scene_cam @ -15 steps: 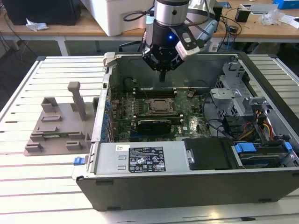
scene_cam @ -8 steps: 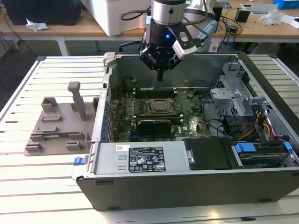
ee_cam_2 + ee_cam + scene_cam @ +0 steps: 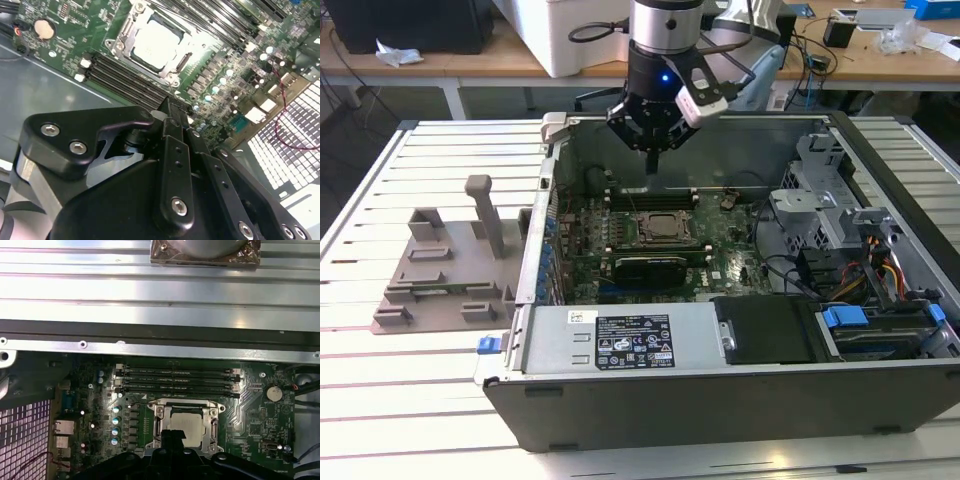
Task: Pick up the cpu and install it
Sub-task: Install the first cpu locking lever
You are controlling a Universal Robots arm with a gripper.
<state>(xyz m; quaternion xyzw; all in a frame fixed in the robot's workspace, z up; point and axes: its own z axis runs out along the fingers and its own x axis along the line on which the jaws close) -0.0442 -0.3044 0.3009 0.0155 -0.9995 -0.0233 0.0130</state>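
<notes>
So here's where I'm at: my gripper (image 3: 654, 160) is hanging over the open computer case (image 3: 740, 400), up above the far edge of the motherboard (image 3: 650, 240), near the memory slots (image 3: 650, 198). My fingers look pressed together into one narrow point with nothing between them — I'm not carrying anything. In the second wrist view the fingers (image 3: 172, 125) run up the middle as a single dark bar, no gap showing.

The cpu (image 3: 156, 43) is already sitting in the socket (image 3: 152, 42) on the board. In the second wrist view its shiny pale top is framed by the metal bracket, and the silver top (image 3: 189, 422) shows again in the first wrist view, just past the tip of my fingers, with the four memory slots (image 3: 175, 381) lined up beside it. I'm above it, not touching it. Whether the socket frame is clamped down — can't tell from here.

Off to the exterior view's left, outside the case on the slatted metal table (image 3: 430, 400), there's the grey plastic tray (image 3: 445, 270) with its upright post. At the exterior view's right end of the case there are drive bays with blue tabs (image 3: 845, 318) and a bundle of coloured cables (image 3: 882, 275).
</notes>
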